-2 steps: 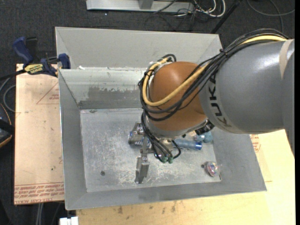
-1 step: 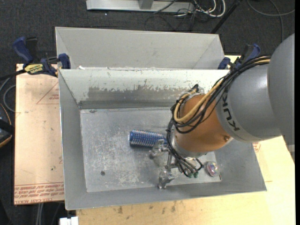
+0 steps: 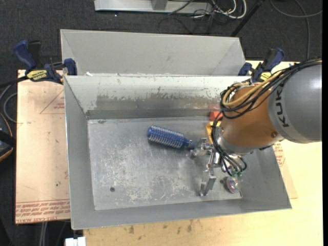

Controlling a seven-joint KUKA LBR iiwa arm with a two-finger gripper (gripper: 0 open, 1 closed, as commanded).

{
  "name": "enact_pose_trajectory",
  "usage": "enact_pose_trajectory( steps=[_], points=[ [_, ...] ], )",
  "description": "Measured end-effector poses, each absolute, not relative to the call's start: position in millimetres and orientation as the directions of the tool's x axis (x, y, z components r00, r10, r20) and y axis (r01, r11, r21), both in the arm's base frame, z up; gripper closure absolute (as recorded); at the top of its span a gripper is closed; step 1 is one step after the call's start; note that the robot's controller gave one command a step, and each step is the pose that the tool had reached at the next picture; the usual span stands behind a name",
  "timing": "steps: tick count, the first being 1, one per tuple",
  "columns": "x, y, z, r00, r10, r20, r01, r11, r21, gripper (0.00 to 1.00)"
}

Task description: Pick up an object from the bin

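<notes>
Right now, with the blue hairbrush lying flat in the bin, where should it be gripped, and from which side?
Take the blue hairbrush by its narrow handle, right of the bristled head. It lies flat, pointing left to right, so come down from above and close across the handle, far side to near side. The head is wider, probably harder to pinch.

Dark carpet floor [image 3: 51, 9]; cables [image 3: 225, 4], perhaps a stand base [image 3: 154, 1].

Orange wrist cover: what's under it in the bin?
Blue bristled brush lies on the grey metal bin floor, its handle end reaching the wrist's edge. A small round shiny object peeks out below. The floor directly beneath the orange cover is hidden.
</notes>
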State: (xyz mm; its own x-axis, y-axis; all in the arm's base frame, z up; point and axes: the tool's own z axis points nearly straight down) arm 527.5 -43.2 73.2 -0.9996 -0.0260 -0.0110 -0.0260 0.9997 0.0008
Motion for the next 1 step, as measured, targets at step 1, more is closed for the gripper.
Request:
enact_pose_trajectory(
  steps=[1],
  points=[
    [518.3,-140.1,146.8,-0.998,-0.060,-0.009,-0.060,0.998,-0.006,0.00]
  ],
)
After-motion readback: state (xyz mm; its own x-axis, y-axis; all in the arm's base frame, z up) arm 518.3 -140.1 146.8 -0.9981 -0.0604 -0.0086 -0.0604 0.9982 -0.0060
